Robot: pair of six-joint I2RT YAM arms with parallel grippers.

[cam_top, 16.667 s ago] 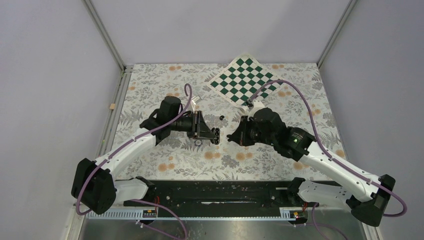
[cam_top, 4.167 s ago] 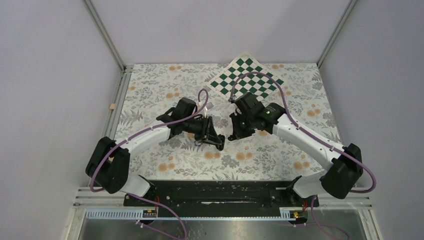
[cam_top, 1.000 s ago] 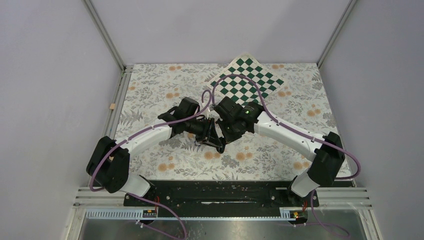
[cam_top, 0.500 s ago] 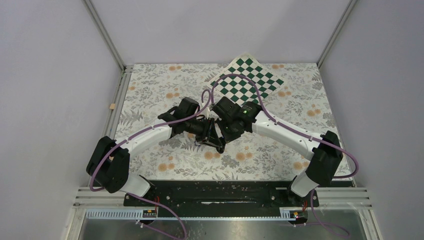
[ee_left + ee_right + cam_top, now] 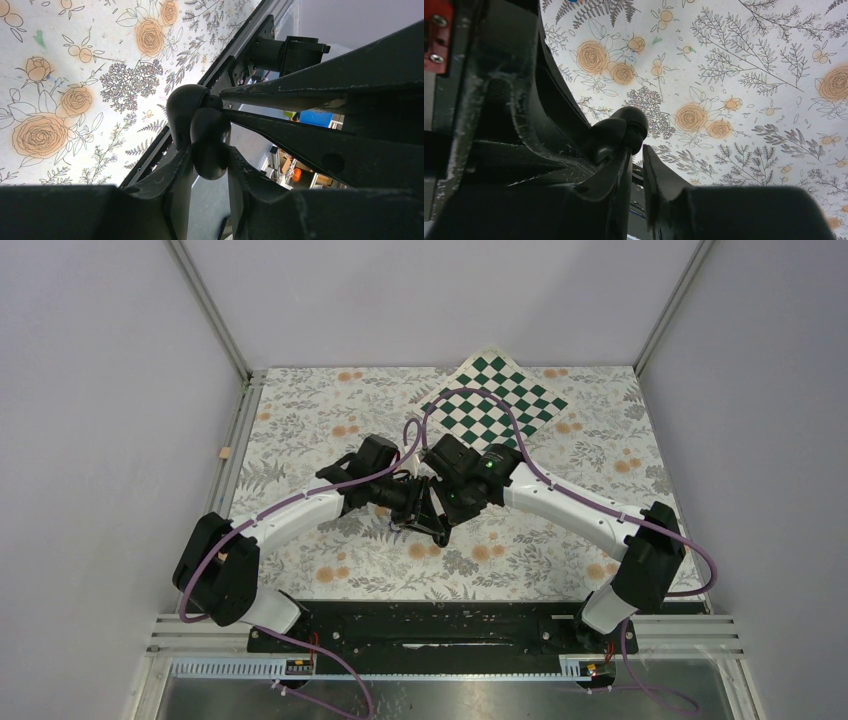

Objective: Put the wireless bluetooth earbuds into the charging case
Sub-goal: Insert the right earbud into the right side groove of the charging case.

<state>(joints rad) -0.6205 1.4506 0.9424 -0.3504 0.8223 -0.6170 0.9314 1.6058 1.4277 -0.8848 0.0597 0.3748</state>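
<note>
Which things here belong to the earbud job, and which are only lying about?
Belong to the job:
- charging case, held by the left gripper
- right gripper, its tips at the case
- earbuds: not visible now

Lying about:
- checkered mat
- tan strip at the table's left edge

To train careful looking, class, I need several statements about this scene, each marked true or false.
1. The left gripper clamps the charging case. True.
2. The charging case lies on the table. False: it is held in the air above the floral tablecloth.
3. The right gripper has its fingertips right at the case. True.
4. The checkered mat lies under both grippers. False: it lies at the far edge, beyond them.
</note>
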